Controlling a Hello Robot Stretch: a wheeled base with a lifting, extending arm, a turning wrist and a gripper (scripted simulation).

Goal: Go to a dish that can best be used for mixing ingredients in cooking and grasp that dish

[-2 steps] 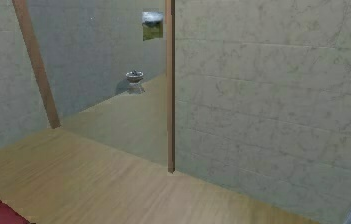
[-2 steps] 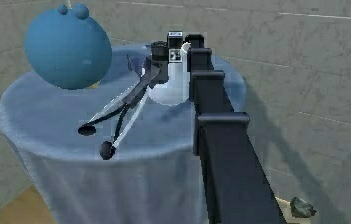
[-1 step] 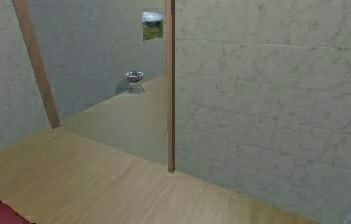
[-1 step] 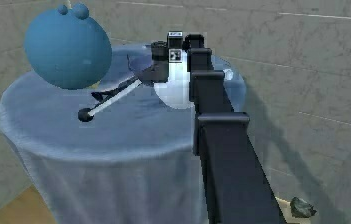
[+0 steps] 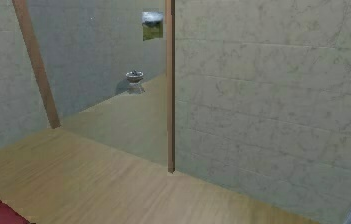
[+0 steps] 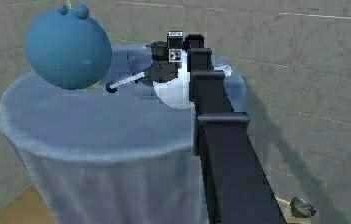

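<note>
1. The bowl, a white rounded dish, stands on the cloth-draped round desk. In the arm side view it is to the right of the big blue ball and a little lower. The arm hides the side of it that faces away from the ball.
2. Handling, as a judgement: it looks like a stiff, smooth-walled dish, probably light but slippery. If it is ceramic, it would likely chip when dropped or knocked off the desk. The round body gives little to grip, so the rim is the better hold. One finger should go inside and one outside, on the side turned toward the blue ball, where the rim shows free.
3. The tool sits between the blue ball and the bowl, just above the bowl in the picture. Whether it is over the bowl or touching it cannot be told. Since the bowl rests on the desk right at the tool, I cannot tell whether the tool has hold of anything.
4. A thin slanted stick lies just right of the blue ball's lower edge. It may be a utensil or part of the tool.
5. The desk's cloth looks soft, so a nudged bowl might slide on it.
6. A small dark lump lies on the floor, well apart from the blue ball.
</note>
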